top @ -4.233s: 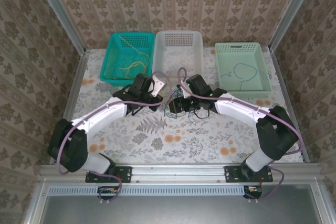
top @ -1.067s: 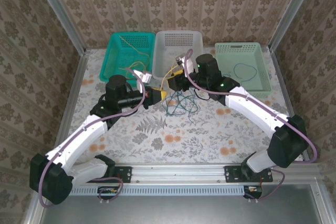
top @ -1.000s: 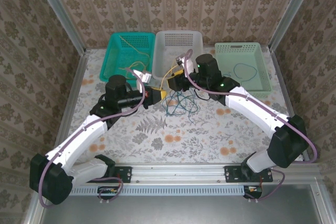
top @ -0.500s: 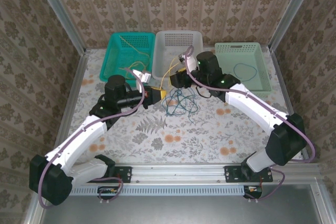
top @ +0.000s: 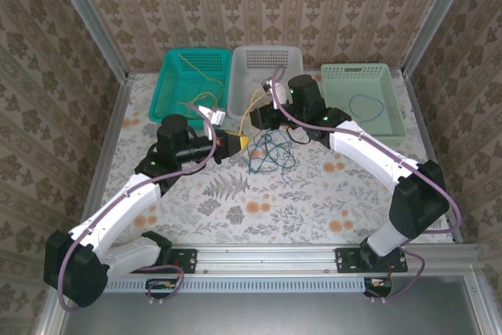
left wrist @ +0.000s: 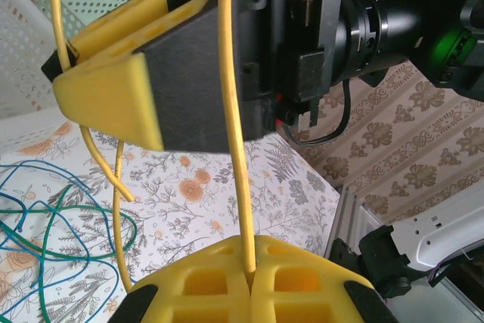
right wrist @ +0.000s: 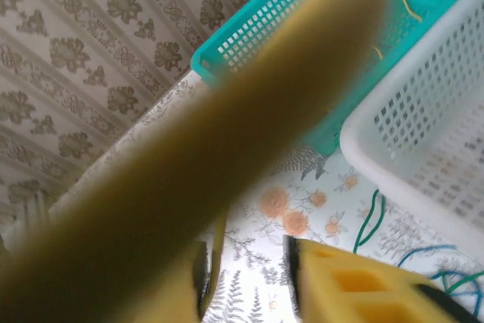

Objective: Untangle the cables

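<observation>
Reaching in from the near left in the overhead view, the left pincer (top: 238, 140) faces the right pincer (top: 261, 118), which hangs just beyond it and slightly to its right, and a yellow cable (top: 252, 111) arcs up between the two. Just to the near right of the left pincer, the blue and green cables (top: 267, 157) lie in a loose tangle on the flowered table (top: 259, 209). Beyond both pincers stand a teal basket (top: 167, 76) holding yellow strands (top: 192, 101), a white basket (top: 267, 50), and a pale green basket (top: 357, 68) with a dark blue cable (top: 362, 107) curled inside. From the left wrist, the left pincer's (left wrist: 249, 281) yellow pads are pressed together at the bottom of the frame, clamped on the yellow cable (left wrist: 233, 111), which rises straight up from their seam. Directly ahead, the right pincer (left wrist: 54, 66) lies sideways, its two yellow pads still apart at the left where another stretch of the yellow cable passes. It does not appear pinched there yet, though the tip is small in this view. The blue and green cables (left wrist: 45, 209) rest on the table to the lower left of the pads. From the right wrist, the yellow cable is a blurred bar across the frame and one pad (right wrist: 355, 285) sits sharp at the lower right. Past them lie the teal basket (right wrist: 302, 20) and the white basket (right wrist: 423, 126).
</observation>
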You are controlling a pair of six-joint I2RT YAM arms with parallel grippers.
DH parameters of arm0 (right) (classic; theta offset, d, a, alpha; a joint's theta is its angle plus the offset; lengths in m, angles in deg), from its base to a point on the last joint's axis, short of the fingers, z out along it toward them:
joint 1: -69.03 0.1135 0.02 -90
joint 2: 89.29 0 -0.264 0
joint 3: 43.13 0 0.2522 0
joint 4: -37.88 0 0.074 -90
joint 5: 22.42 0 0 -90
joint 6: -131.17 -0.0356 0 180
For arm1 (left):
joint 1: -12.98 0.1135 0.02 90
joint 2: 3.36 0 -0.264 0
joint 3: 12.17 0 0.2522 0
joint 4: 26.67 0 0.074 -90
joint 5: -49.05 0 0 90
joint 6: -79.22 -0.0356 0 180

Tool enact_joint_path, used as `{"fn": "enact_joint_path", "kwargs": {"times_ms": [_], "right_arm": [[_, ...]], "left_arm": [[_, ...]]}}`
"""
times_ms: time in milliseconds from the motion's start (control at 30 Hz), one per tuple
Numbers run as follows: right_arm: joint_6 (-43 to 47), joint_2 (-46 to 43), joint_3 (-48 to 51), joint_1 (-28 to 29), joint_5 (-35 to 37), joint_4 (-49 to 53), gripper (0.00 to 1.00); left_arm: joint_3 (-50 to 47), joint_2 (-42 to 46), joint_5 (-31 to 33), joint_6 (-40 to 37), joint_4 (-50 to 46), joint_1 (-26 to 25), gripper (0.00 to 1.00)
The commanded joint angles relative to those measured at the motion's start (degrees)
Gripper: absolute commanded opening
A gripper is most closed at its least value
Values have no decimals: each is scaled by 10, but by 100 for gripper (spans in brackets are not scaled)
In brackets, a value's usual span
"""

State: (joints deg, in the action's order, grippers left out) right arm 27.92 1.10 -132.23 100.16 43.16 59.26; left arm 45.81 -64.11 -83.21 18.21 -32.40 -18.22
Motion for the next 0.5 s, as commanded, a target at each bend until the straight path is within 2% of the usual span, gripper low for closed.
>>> {"fn": "enact_joint_path", "kwargs": {"times_ms": [0,100,267,467], "right_arm": [[15,4,-29,-3,18,19,17],[54,3,-38,-14,67,61,1],[171,-8,-43,-27,215,107,0],[329,-42,-30,-26,353,61,0]], "left_arm": [[6,9,-12,2,10,-4,5],[5,19,-13,-2,0,-2,5],[-1,29,-24,3,-21,3,5],[-9,9,-52,22,-50,9,5]]}}
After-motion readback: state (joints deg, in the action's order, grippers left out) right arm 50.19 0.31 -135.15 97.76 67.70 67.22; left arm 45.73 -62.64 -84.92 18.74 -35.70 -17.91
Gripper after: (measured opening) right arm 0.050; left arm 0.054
